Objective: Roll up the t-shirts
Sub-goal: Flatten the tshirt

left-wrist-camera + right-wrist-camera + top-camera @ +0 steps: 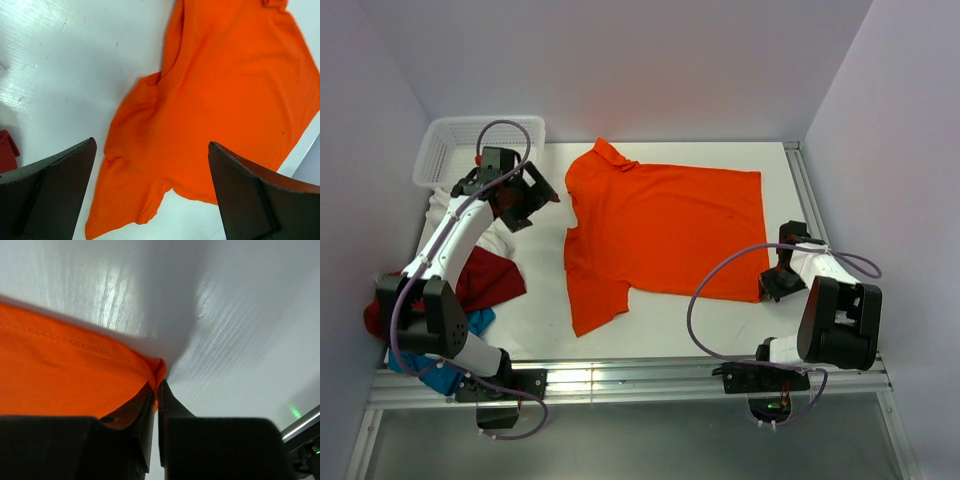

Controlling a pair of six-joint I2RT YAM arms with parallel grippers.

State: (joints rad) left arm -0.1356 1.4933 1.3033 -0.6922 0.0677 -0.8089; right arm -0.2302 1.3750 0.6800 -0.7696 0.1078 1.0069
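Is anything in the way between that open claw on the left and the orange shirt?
Nothing visible does. The left gripper hangs open beside the orange t-shirt, with only bare table between them.

The orange t-shirt lay spread flat across the middle of the table, its neck toward the left, one short sleeve pointing to the far side and the other to the near side, its hem at the right; the near hem corner was nipped between the fingers of the right gripper; at the left edge a dark red t-shirt, a blue t-shirt and a white t-shirt lay crumpled together.
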